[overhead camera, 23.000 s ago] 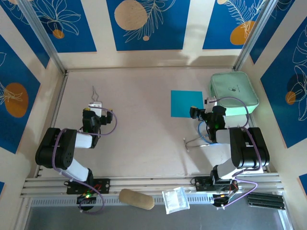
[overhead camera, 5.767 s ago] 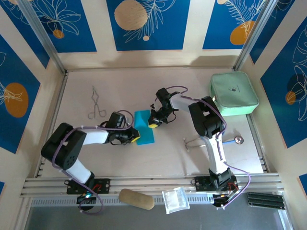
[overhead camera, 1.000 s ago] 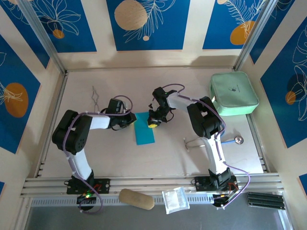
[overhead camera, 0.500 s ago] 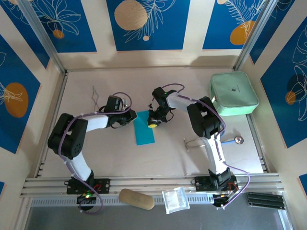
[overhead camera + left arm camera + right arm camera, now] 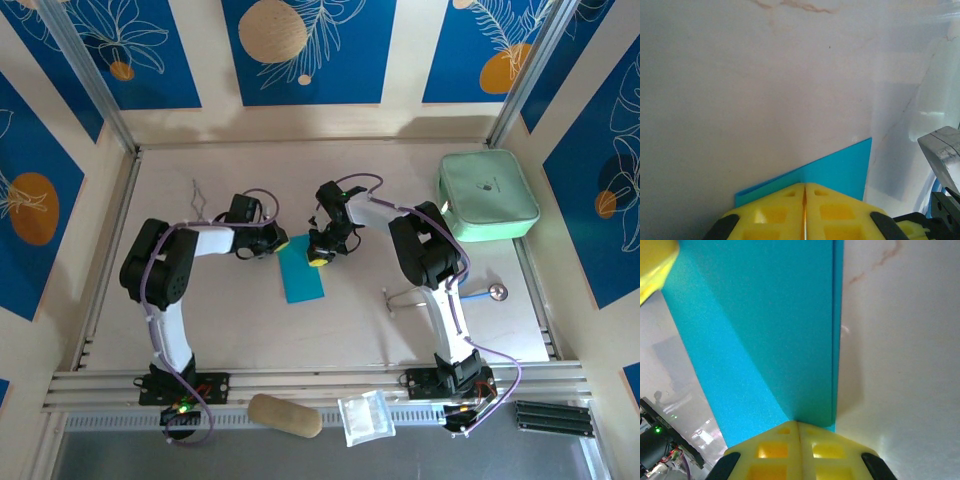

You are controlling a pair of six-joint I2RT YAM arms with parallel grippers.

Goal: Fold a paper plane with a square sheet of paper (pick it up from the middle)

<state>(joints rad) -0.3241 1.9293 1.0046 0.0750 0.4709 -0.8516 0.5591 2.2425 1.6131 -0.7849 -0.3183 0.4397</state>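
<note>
The square sheet of paper point(image 5: 302, 275) lies mid-table, folded into a narrow teal-blue rectangle. My left gripper point(image 5: 280, 243) is shut, its yellow tips down on the paper's far left corner. The left wrist view has the shut left gripper point(image 5: 804, 185) touching the paper point(image 5: 840, 167) near a double-layered edge. My right gripper point(image 5: 318, 260) is shut too, tips on the paper's right edge. In the right wrist view the right gripper point(image 5: 798, 423) meets the paper point(image 5: 765, 330) where a diagonal shadow reaches the paper's straight edge. Neither gripper lifts the sheet.
A mint-green pouch point(image 5: 487, 195) sits at the far right. Thin metal forceps point(image 5: 199, 200) lie far left, and another metal tool point(image 5: 440, 293) lies right of the paper. On the front rail are a tan object point(image 5: 285, 415) and a clear plastic bag point(image 5: 365, 416).
My left gripper has slid a little away from me along the paper's left edge, toward its far corner, and its arm has swung. The right gripper and the paper stay put.
</note>
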